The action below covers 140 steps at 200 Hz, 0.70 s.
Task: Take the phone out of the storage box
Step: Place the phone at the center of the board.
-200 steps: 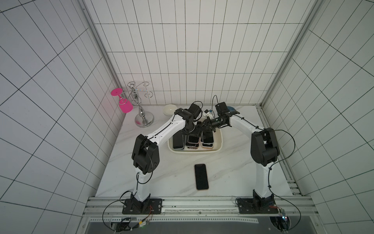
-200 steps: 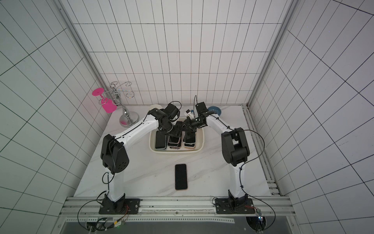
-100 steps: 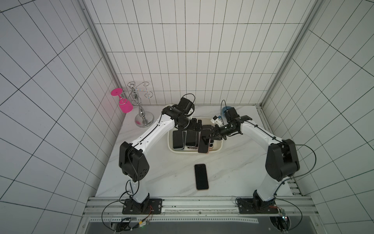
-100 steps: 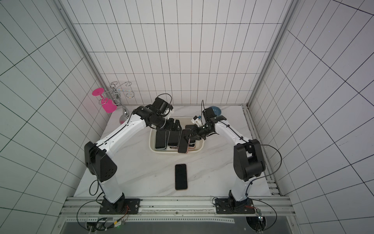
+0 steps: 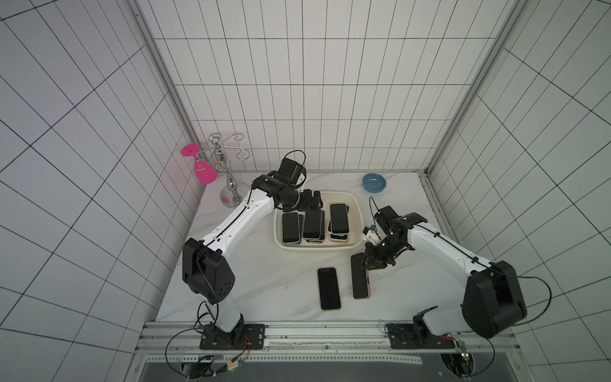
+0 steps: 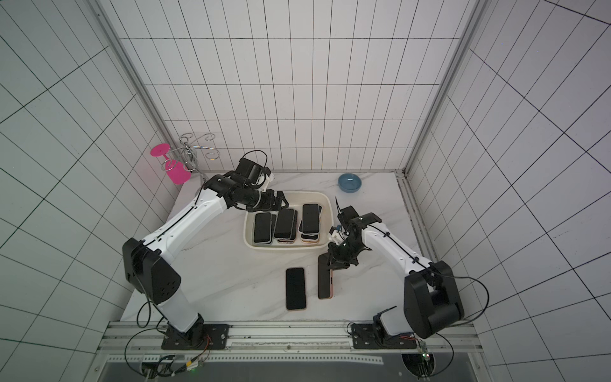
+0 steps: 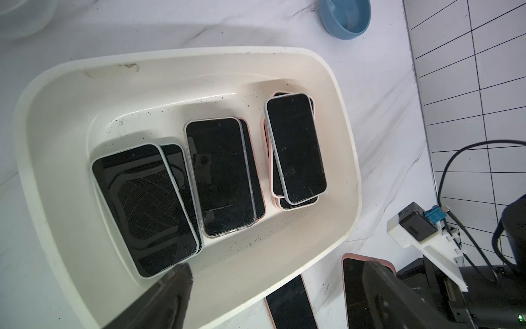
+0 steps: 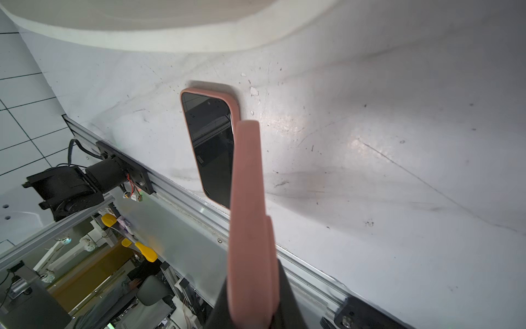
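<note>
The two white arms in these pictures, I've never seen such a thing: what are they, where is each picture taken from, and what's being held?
They are two robot arms, each ending in a two-finger gripper. Two pictures look down from overhead, nearly identical; the other two come from a camera on each wrist. On the table sit a cream storage box with three stacks of phones, a blue bowl and a rack holding a pink glass. One phone lies flat in front of the box. The right gripper is shut on a pink-cased phone beside it. The left gripper is open and empty over the box's far edge.
</note>
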Available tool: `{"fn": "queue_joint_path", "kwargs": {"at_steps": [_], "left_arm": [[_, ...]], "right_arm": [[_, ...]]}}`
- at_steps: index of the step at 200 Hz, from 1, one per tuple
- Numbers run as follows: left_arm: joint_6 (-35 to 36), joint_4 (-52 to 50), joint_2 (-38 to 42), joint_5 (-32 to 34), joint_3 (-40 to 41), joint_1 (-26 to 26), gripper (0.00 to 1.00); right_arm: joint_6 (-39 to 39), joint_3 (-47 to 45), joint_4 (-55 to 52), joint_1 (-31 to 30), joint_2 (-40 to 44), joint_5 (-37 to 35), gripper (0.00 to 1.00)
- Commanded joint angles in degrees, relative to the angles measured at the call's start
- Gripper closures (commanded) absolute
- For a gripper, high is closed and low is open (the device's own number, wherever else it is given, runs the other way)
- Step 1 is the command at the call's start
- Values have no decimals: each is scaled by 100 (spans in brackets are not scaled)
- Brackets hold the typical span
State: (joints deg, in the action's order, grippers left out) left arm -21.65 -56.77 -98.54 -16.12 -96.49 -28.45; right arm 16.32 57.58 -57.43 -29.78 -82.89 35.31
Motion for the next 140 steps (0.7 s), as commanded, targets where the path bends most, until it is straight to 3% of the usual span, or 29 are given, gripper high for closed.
{"fn": "queue_joint_path", "kwargs": {"at_steps": [1,99,140], "left_arm": [[-19,96,18,69,141,-15,2],[17,95,20,232,359,-9,2],[29,35,-7,285,357,-12,2]], "right_arm": [[143,-201,481,-217,-230,224,100],[423,-938,1398,-500,-569,606,100],[516,-1241,1381,-520,-290,635,100]]}}
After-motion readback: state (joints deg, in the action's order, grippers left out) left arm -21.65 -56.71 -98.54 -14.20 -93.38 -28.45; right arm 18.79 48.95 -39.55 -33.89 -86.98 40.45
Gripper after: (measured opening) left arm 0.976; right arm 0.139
